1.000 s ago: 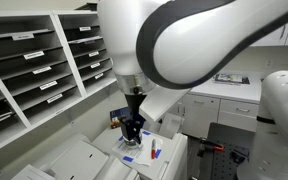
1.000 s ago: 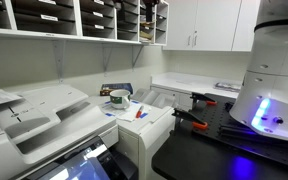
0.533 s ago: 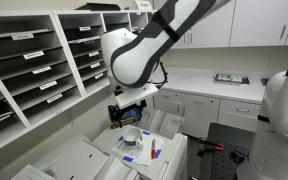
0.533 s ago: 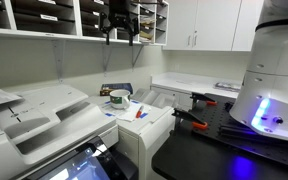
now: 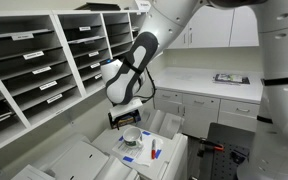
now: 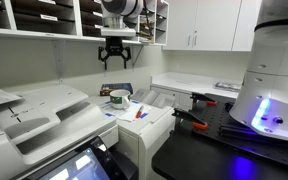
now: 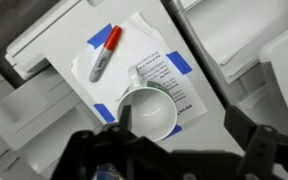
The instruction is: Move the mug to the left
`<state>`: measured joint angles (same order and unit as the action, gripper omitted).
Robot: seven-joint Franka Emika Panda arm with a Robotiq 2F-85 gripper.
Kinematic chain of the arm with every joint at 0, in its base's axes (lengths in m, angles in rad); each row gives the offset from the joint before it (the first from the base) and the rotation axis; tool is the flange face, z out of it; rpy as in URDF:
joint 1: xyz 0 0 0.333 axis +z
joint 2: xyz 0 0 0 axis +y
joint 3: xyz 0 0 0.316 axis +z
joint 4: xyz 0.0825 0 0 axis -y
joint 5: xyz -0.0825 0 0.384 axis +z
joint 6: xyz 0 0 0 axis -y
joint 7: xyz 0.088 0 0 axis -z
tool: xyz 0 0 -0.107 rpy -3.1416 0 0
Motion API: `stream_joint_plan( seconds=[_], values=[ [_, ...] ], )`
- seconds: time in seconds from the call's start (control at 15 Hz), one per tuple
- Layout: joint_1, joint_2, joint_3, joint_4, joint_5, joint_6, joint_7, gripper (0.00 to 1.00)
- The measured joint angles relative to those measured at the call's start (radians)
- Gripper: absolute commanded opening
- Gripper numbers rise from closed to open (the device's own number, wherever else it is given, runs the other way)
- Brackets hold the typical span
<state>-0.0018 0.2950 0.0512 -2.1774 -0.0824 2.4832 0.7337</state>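
Observation:
The whitish-grey mug (image 5: 132,135) stands upright on a white paper sheet on top of the printer; it also shows in an exterior view (image 6: 119,98) and in the wrist view (image 7: 149,110). My gripper (image 5: 124,118) hangs open and empty well above the mug, not touching it, as an exterior view (image 6: 115,60) shows. In the wrist view the gripper (image 7: 184,135) has its dark fingers spread, one over the mug's rim and one far to the right. The mug's inside looks empty.
A red marker (image 7: 105,50) lies on the paper (image 7: 134,45) with blue tape corners beyond the mug, seen also in an exterior view (image 6: 141,113). A small blue item (image 5: 127,158) lies near the mug. Mail shelves (image 5: 34,60) stand behind. A counter (image 6: 199,88) runs alongside.
The arm has swung and the open gripper has come down from near the shelf tops to hang above the mug. The mug and marker have not moved.

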Motion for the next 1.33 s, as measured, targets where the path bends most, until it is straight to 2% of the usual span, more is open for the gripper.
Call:
stream_joint_plan(
  seconds=[0.27, 0.4, 0.93, 1.33],
  values=[
    [0.044, 0.094, -0.105, 0.048, 0.002, 0.003, 0.003, 1.0],
    [0.052, 0.108, -0.134, 0.047, 0.003, 0.003, -0.001, 1.0],
    [0.066, 0.115, -0.142, 0.048, 0.015, 0.003, -0.005, 1.0],
    [0.006, 0.209, -0.156, 0.113, 0.174, 0.013, -0.091, 1.0]
  ],
)
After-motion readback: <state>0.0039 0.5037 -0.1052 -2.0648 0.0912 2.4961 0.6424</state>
